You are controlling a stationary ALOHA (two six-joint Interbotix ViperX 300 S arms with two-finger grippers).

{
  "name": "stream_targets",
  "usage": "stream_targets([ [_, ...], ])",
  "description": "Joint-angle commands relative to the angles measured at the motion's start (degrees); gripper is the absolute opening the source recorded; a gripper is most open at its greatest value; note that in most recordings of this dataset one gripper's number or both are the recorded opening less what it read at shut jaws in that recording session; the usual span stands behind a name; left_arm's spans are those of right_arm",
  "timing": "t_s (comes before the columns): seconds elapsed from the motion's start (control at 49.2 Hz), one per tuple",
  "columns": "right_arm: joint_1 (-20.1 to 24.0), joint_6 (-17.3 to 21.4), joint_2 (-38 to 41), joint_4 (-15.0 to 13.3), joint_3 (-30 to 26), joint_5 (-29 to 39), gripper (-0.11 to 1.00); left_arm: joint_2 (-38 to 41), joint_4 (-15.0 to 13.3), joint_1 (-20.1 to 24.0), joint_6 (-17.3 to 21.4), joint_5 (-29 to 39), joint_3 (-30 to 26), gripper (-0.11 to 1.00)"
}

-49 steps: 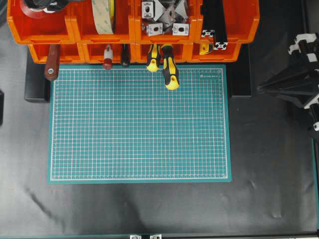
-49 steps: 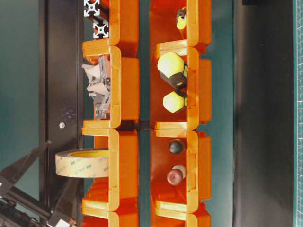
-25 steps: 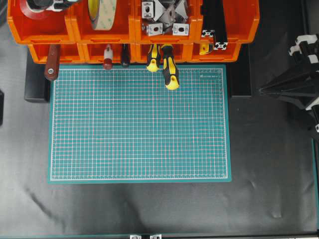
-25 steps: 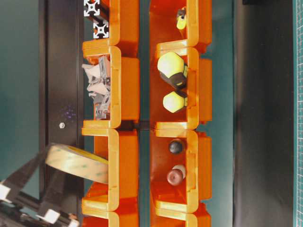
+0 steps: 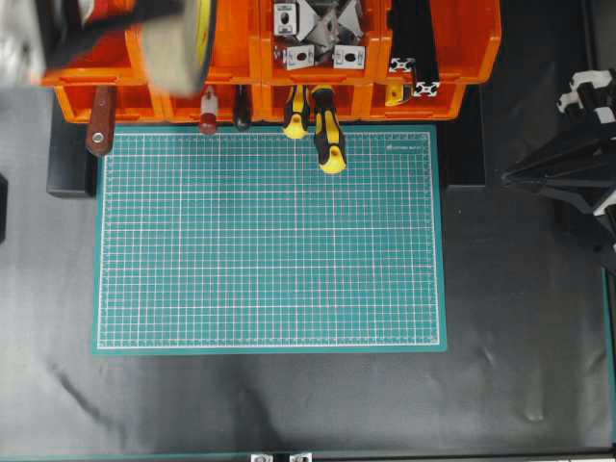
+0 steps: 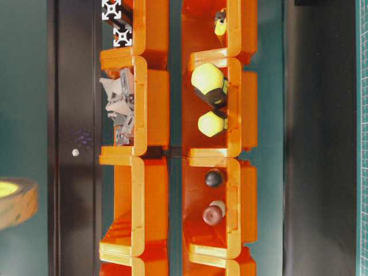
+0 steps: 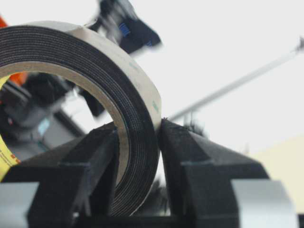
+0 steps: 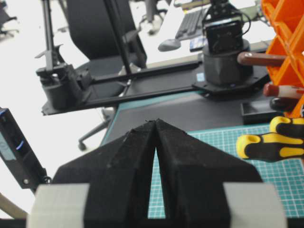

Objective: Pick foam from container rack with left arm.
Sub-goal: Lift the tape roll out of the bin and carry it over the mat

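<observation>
The foam (image 7: 71, 42), a dark-rimmed ring of tape with a cream liner, is clamped by its wall between the black fingers of my left gripper (image 7: 137, 137), which is shut on it. From overhead the foam (image 5: 178, 48) is a blur hanging over the upper left bins of the orange container rack (image 5: 443, 38). At table level the foam (image 6: 14, 201) floats well clear of the rack (image 6: 144, 201). My right gripper (image 8: 156, 122) is shut and empty, its tips touching, parked at the right side (image 5: 505, 173).
A green cutting mat (image 5: 269, 241) lies below the rack. Two yellow-black screwdrivers (image 5: 327, 140) and a wooden-handled tool (image 5: 99, 130) stick out of the lower bins. Metal brackets (image 5: 313, 34) and black extrusions (image 5: 414, 58) fill the upper right bins.
My left gripper closed on the foam, tipped it and lifted it out of its upper bin, carrying it left and away from the rack. The right arm stayed still.
</observation>
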Motion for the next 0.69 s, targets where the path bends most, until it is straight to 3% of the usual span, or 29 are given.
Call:
stream_targets([
  [0.0, 0.4, 0.4, 0.4, 0.2, -1.4, -0.2, 0.00, -0.9, 0.3, -6.7, 4.3, -0.8, 0.6, 0.26],
  [0.203, 0.4, 1.2, 0.5, 0.2, -1.6, -0.2, 0.00, 3.9, 0.4, -13.4, 9.4, -0.9, 2.9, 0.26],
  [0.427, 2.5, 1.3, 1.6, 0.3, -2.0, -0.2, 0.00, 12.5, 0.4, -17.4, 20.4, -1.8, 2.4, 0.26],
  [0.671, 3.2, 2.6, 1.6, 0.3, -2.9, -0.2, 0.00, 21.2, 0.4, -17.8, 21.5, -13.9, 6.2, 0.26],
])
